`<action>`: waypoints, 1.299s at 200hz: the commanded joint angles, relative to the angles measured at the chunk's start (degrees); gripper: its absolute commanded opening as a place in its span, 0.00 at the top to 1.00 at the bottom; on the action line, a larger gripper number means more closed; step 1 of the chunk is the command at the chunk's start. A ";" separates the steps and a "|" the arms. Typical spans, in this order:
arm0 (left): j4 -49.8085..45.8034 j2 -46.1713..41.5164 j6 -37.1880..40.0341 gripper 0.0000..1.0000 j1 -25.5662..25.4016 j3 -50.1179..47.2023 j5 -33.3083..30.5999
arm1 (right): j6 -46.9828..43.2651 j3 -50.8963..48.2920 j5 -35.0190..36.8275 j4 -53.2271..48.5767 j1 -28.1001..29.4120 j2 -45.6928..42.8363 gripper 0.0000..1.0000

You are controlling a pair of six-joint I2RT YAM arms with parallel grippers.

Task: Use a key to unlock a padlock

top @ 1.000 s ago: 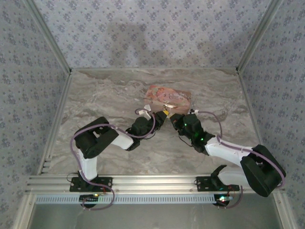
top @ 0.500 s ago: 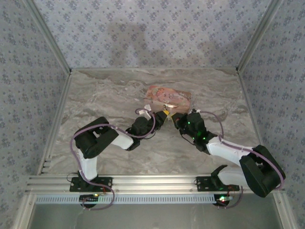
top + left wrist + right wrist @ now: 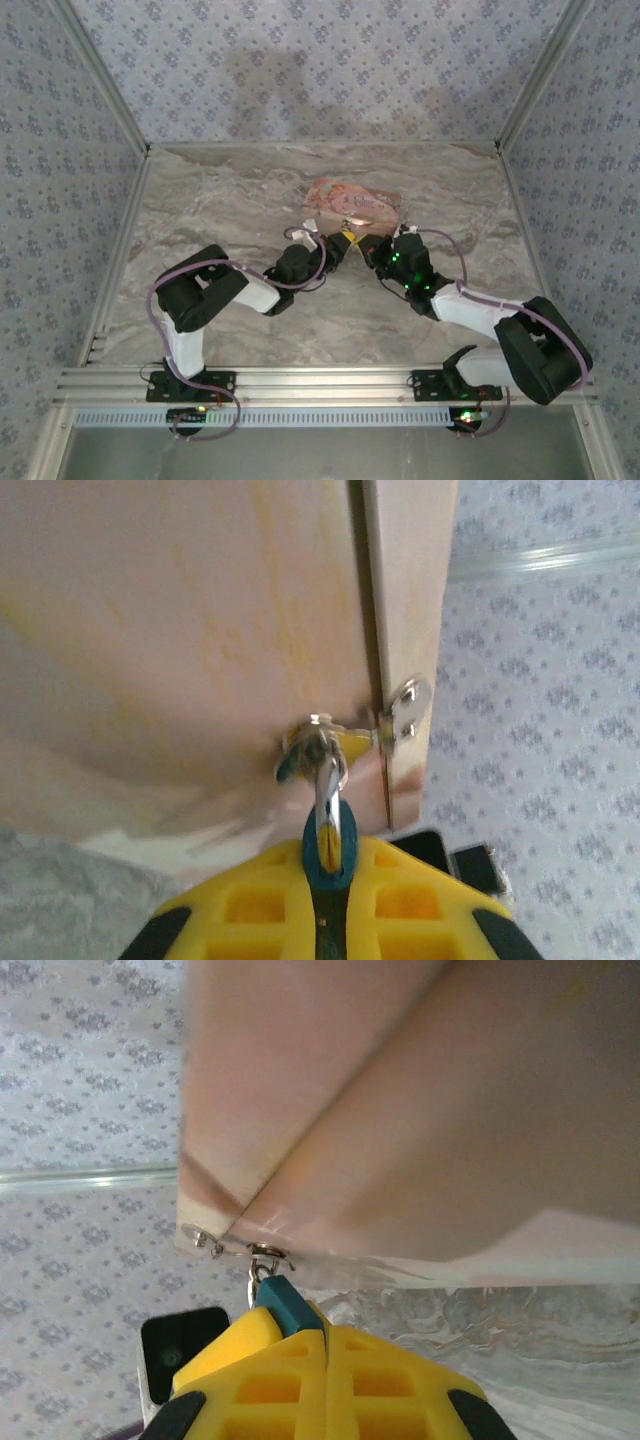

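The tiny padlock (image 3: 305,742), metal with a blue part, hangs on a metal clasp (image 3: 405,708) at the pink book's (image 3: 355,200) near edge. My left gripper (image 3: 330,865) is shut on the padlock's blue body, whose metal shackle reaches up to the clasp. In the right wrist view my right gripper (image 3: 322,1322) is shut, with the padlock's teal-blue block (image 3: 285,1302) just beyond its fingertips, held by my left gripper under the clasp (image 3: 262,1252). Seen from above, the left gripper (image 3: 340,244) and the right gripper (image 3: 364,243) meet tip to tip at the book's front edge.
The book lies on the marble tabletop (image 3: 220,200), mid-table toward the back. Patterned walls and metal frame rails (image 3: 320,146) close in the table on three sides. Both arms stretch in low from the near edge.
The right arm has edged forward and left, bringing its gripper closer to the left gripper at the book's edge. The left arm has hardly moved.
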 commanded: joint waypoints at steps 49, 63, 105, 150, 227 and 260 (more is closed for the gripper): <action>6.81 -3.48 1.65 1.00 -4.13 2.96 15.36 | 0.38 6.37 0.13 -6.38 0.97 -1.84 1.00; 5.91 -3.48 1.66 1.00 -4.22 3.41 16.11 | 0.93 6.34 1.56 -6.26 1.54 -1.91 1.00; 5.96 -2.56 1.65 1.00 -4.73 3.90 17.05 | 0.54 7.91 0.50 -0.27 3.43 2.06 1.00; 3.90 -4.91 4.64 1.00 -2.89 -2.34 11.84 | -3.65 3.22 -2.40 -7.42 0.56 -2.19 0.86; 7.02 -1.42 3.00 1.00 -1.14 -2.65 10.52 | -9.19 -3.39 -3.83 -21.91 -3.20 -18.59 0.69; 7.02 -1.68 2.71 1.00 -1.19 -2.20 10.98 | -8.94 -5.62 -3.88 -20.39 -1.36 -19.88 0.74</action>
